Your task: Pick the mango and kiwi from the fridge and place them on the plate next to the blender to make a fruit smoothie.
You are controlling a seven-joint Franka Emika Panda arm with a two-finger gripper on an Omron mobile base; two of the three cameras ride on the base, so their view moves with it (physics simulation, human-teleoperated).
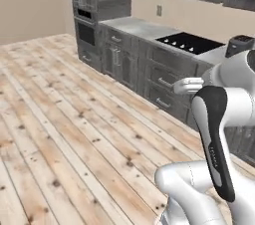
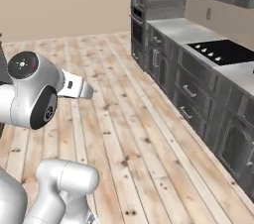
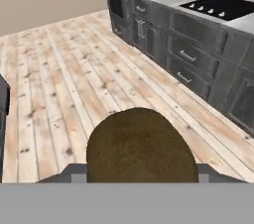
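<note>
The kiwi (image 3: 141, 146), a dull brown oval fruit, sits large at the bottom of the hand view, gripped from both sides. My gripper (image 3: 141, 177) is shut on it, and its fingertips are mostly hidden behind the fruit. The hand is carried high over the wooden floor, facing the row of kitchen cabinets. The mango, the fridge, the plate and the blender are out of view.
Dark grey base cabinets with drawers (image 1: 159, 77) run along the right under a grey counter holding a black cooktop (image 1: 189, 42). A tall unit with a wall oven (image 1: 85, 32) ends the row. Pale wooden floor (image 1: 64, 119) stretches to the left.
</note>
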